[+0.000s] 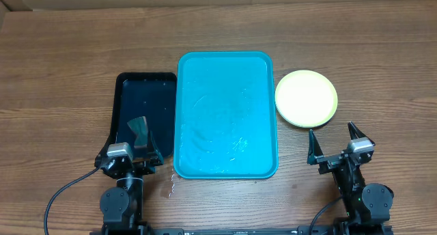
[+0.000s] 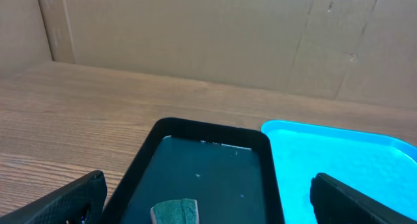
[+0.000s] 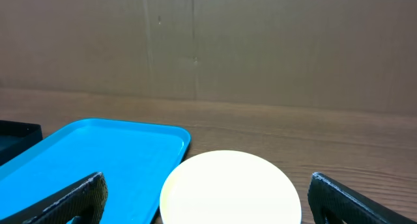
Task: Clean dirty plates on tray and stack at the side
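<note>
Gleaming turquoise tray (image 1: 227, 115) — round pale plate (image 1: 306, 98) beside.

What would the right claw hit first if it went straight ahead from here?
Possibly the yellow-green plate, lying right ahead of the open right gripper, slightly left of centre. The gripper's height is unclear, so it might pass over the plate.

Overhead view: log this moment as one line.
bright turquoise rectangular plastic tray: no plates | round yellow-green-rimmed plastic plate: right of tray | left gripper: open | right gripper: open
</note>
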